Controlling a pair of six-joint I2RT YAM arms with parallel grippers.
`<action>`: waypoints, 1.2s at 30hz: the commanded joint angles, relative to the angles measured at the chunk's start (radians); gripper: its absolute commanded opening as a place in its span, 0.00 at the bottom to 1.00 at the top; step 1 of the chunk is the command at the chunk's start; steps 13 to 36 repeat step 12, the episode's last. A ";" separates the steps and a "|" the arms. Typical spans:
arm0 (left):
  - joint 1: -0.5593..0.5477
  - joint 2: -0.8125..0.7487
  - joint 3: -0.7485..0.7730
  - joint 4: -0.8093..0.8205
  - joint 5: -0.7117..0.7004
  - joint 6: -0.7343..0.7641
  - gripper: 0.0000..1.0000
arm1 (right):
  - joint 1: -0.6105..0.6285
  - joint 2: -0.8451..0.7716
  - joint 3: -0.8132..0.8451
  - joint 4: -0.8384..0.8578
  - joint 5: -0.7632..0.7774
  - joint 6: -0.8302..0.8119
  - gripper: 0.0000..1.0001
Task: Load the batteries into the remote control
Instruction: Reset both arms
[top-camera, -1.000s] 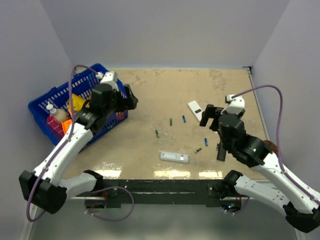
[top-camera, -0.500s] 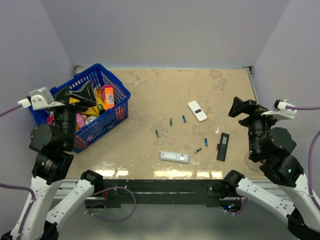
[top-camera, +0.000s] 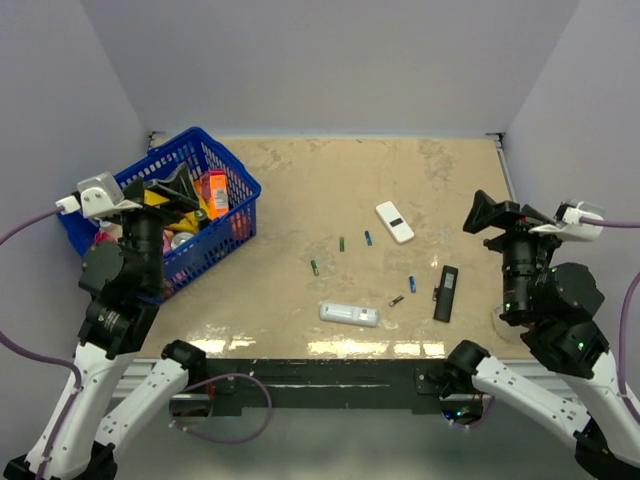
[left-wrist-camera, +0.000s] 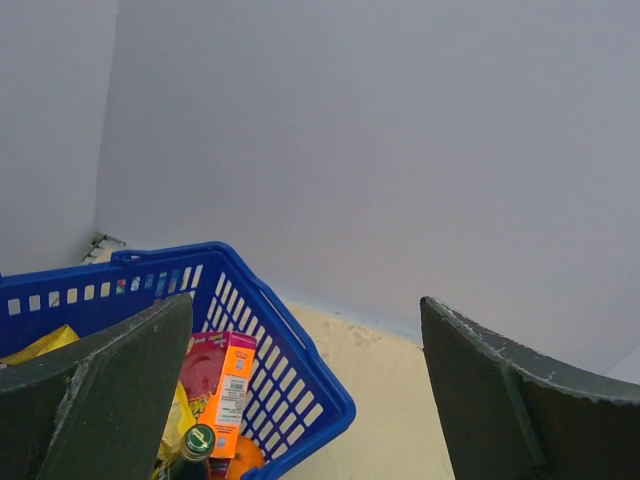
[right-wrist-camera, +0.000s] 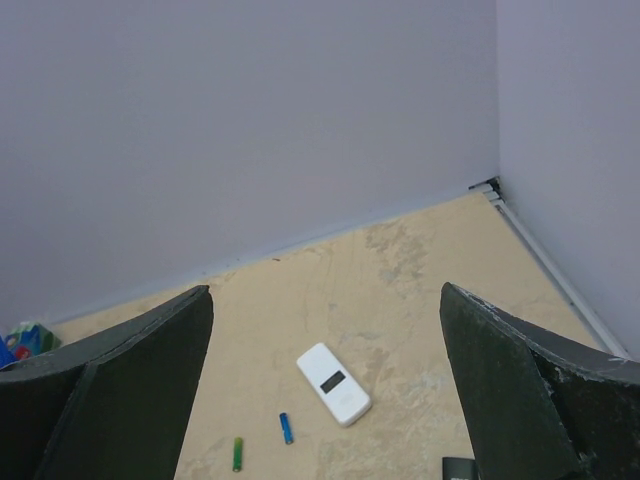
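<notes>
The slim white remote control (top-camera: 349, 314) lies flat near the table's front edge, at the middle. Several batteries lie loose beyond it: a green one (top-camera: 342, 243), a blue one (top-camera: 368, 238), another green one (top-camera: 314, 267), another blue one (top-camera: 412, 284) and a dark silvery one (top-camera: 397, 300). My left gripper (top-camera: 168, 188) is raised over the basket, open and empty. My right gripper (top-camera: 488, 213) is raised at the right, open and empty. The right wrist view shows a blue battery (right-wrist-camera: 286, 428) and a green battery (right-wrist-camera: 237, 454) far below.
A blue basket (top-camera: 237, 222) holding a box, a bottle and other items stands at the left; it also shows in the left wrist view (left-wrist-camera: 300, 370). A wider white remote with a dark window (top-camera: 394, 221) and a black remote (top-camera: 445, 292) lie at the right. Walls enclose the table.
Both arms have pulled back from over the table to raised poses at the sides. In the last half second the left wrist shifted slightly right. Nothing on the table has moved.
</notes>
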 joint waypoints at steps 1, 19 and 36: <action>0.000 0.016 -0.014 0.018 0.021 -0.046 1.00 | -0.004 0.020 0.032 0.016 -0.004 -0.031 0.98; 0.000 0.018 -0.013 -0.007 0.012 -0.049 1.00 | -0.004 0.017 0.016 0.075 -0.013 -0.062 0.98; 0.000 0.018 -0.013 -0.007 0.012 -0.049 1.00 | -0.004 0.017 0.016 0.075 -0.013 -0.062 0.98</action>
